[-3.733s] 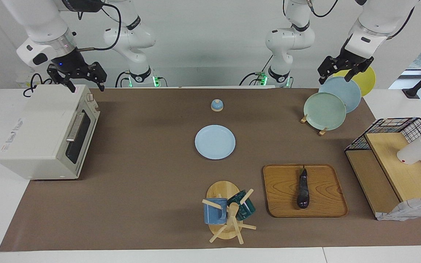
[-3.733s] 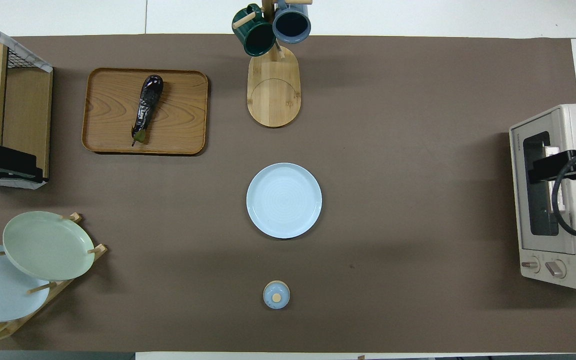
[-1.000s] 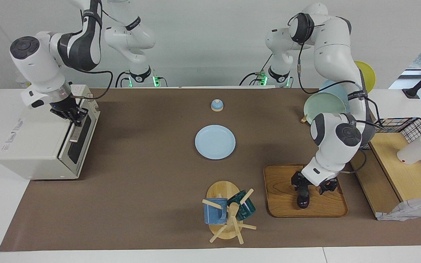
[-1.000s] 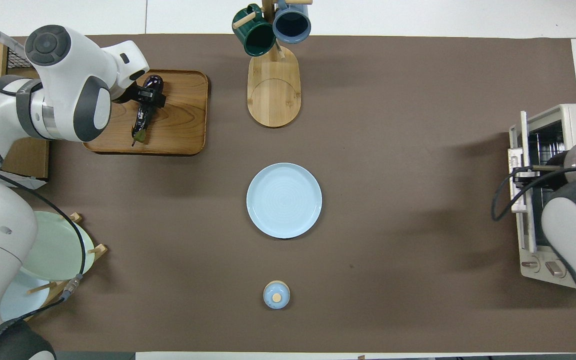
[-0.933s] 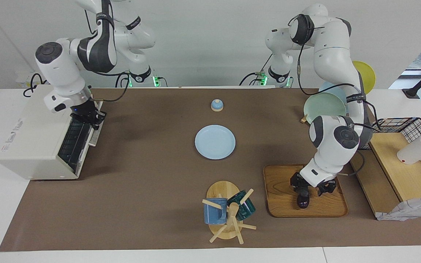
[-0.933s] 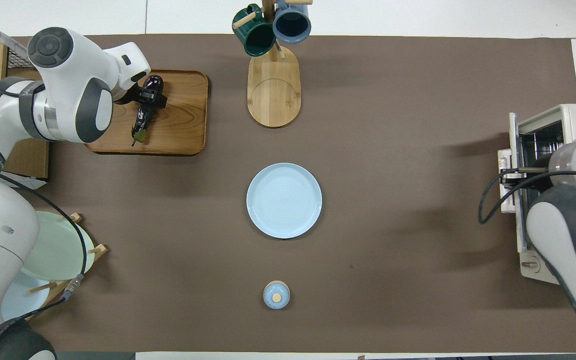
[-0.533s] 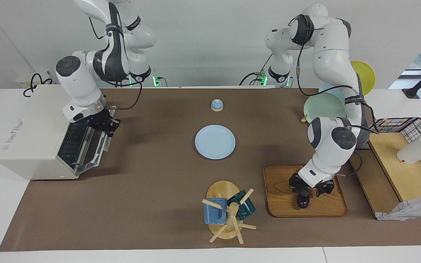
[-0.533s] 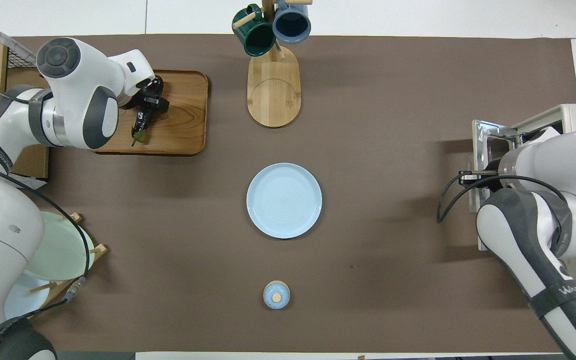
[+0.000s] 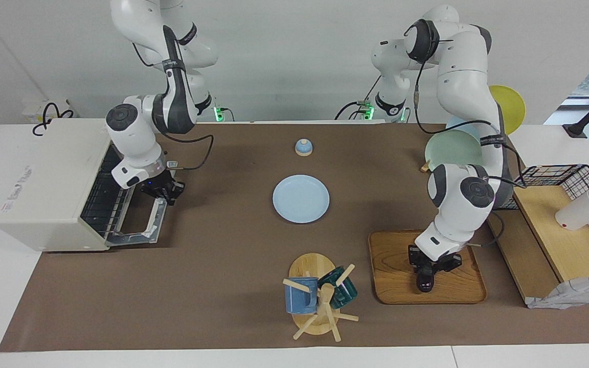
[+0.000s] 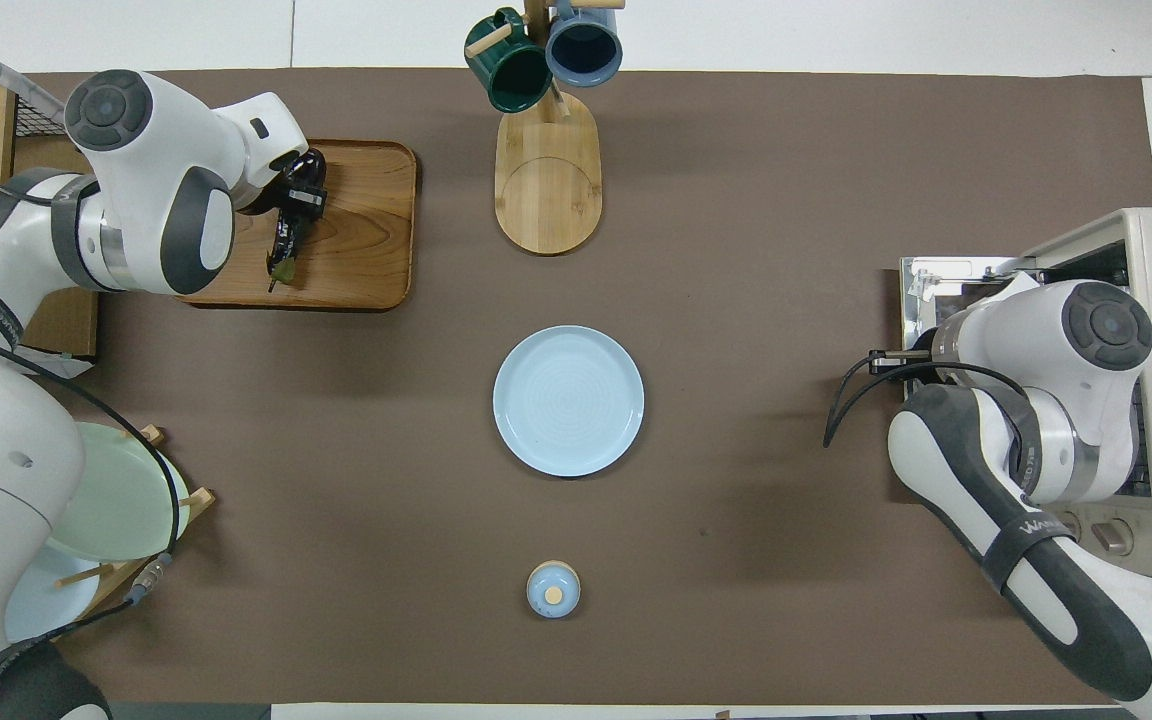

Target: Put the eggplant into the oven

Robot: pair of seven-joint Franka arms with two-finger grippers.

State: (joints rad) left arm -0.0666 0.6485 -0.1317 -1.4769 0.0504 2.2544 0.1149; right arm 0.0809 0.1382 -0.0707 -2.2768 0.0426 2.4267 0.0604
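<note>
while right tool [image 9: 164, 193] grips oven [image 9: 49, 189] door, left tool [image 9: 426, 270] clamps eggplant [image 9: 424, 282].

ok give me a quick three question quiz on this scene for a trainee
1. True or false: the oven door lies fully dropped open.
2. What is the left tool shut on? A) mug B) eggplant C) light blue plate
3. Fill in: the eggplant lies on the wooden ____.

Key: 1 true, with the right tool at the door handle. 2 B. 3 tray.
</note>
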